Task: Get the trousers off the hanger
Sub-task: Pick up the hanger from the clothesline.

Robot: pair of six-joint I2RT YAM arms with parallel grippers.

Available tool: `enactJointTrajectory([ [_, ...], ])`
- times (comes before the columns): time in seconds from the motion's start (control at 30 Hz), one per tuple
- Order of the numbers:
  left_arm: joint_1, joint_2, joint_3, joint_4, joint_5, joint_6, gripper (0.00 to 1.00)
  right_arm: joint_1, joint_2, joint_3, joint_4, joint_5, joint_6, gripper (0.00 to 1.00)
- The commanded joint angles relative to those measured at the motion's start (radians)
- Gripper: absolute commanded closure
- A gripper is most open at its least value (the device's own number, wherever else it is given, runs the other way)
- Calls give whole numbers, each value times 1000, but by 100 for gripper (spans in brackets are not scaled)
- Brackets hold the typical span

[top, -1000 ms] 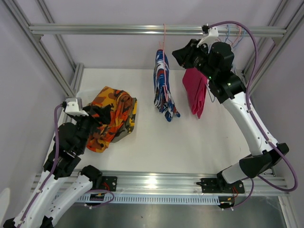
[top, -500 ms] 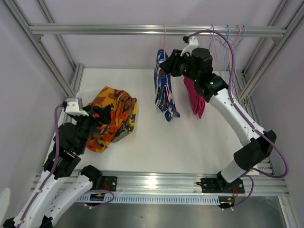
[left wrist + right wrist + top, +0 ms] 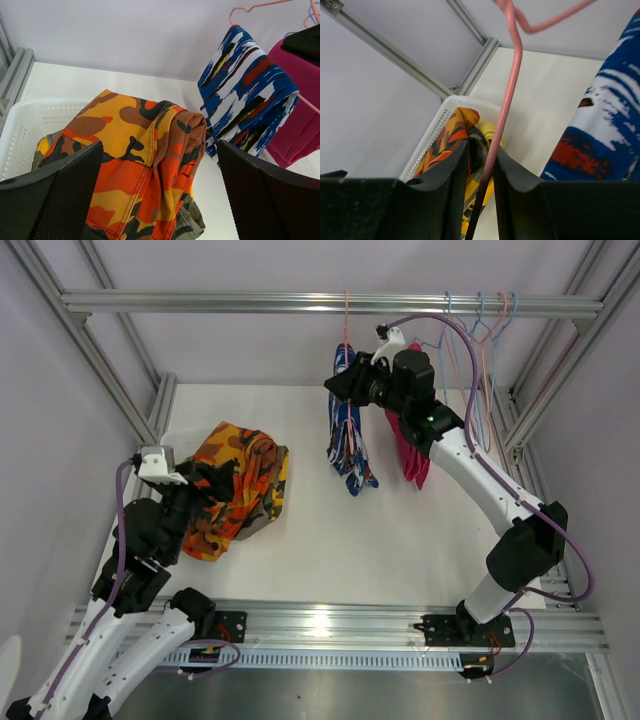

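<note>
Lab robot cell: alu extrusion frame (image 3: 200, 302), plain walls (image 3: 50, 440), tabletop (image 3: 400, 540).

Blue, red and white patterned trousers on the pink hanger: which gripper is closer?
Right. The right gripper is just above the patterned trousers, jaws either side of the pink wire hanger. The left gripper is far to their left, over the orange camouflage cloth.

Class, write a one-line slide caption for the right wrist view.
Right gripper straddles the pink hanger beside the blue-red-white trousers, white basket beyond.
</note>
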Motion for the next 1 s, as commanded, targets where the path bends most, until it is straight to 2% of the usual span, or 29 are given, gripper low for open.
enactJointTrajectory([
  [0.0, -9, 5, -4, 25, -8, 19, 1, -4, -33, -52, 153, -55, 81, 71],
  [0.07, -11, 5, -5, 25, -6, 19, 1, -7, -42, -88, 195, -67, 115, 76],
  [0.2, -11, 5, -5, 25, -5, 19, 1, -10, -58, -132, 252, -76, 149, 94],
  [0.3, -14, 3, -5, 23, -6, 19, 0, -8, -65, -144, 274, -78, 161, 100],
  [0.7, -19, -5, -2, 25, -5, 22, 1, 25, -122, -109, 294, -23, 130, 100],
  [0.97, -31, -9, -5, 26, -11, 23, 1, 63, -142, 59, 168, 52, 49, 100],
])
